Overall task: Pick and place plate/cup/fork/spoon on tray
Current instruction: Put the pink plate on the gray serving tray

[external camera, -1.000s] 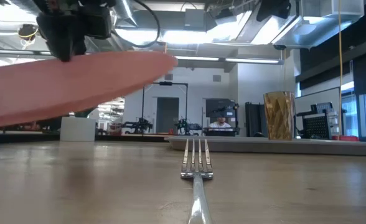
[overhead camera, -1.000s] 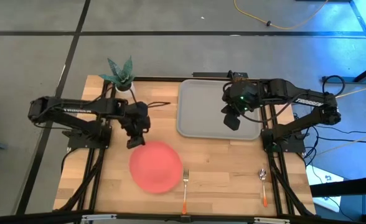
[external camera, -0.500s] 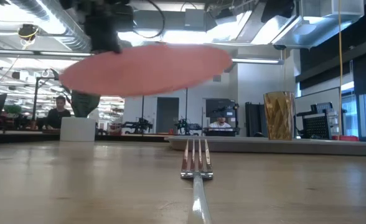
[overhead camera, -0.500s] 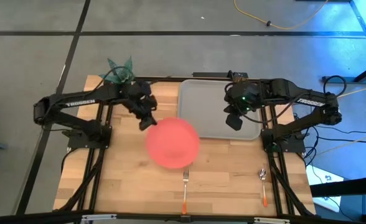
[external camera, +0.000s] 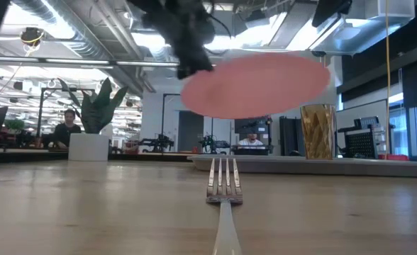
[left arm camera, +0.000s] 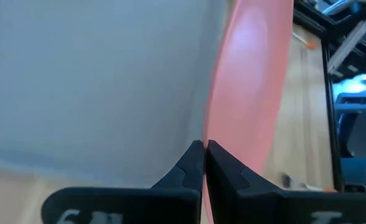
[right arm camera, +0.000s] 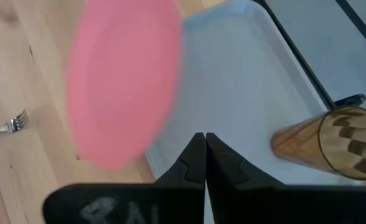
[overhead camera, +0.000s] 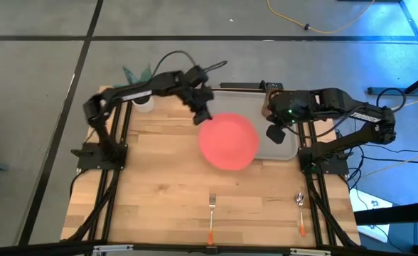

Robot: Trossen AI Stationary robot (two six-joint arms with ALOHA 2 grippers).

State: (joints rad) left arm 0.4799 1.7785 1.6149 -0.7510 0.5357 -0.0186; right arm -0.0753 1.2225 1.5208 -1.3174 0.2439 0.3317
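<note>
Nearest the front edge of the desk [overhead camera: 159, 206] lie the fork [overhead camera: 211, 213] and, well off to its right, the spoon [overhead camera: 301, 210], both with tines or bowl pointing toward the tray and with bare wood all round them, so either can be approached from above without crowding.

Beyond them the plate [overhead camera: 228, 140] hangs in the air, roughly level, pinched at its rim by the left hand [overhead camera: 202, 114], whose fingers [left arm camera: 192, 163] are clamped on the plate's edge. A rim grip makes sense here: the plate is too flat and wide to grasp any other way. From above it overlaps the near left corner of the tray [overhead camera: 220, 99], part of it over bare wood, so it likely needs to go further in before being lowered.

The right hand [overhead camera: 275, 133] hovers over the tray's right side with its fingers pressed together on nothing, probably waiting clear of the plate's path.

Farthest back, the cup [right arm camera: 323, 140] stands upright on the tray near its right end, leaving the middle and left open for the plate. A potted plant [external camera: 95, 120] sits at the far left corner, behind the left arm
</note>
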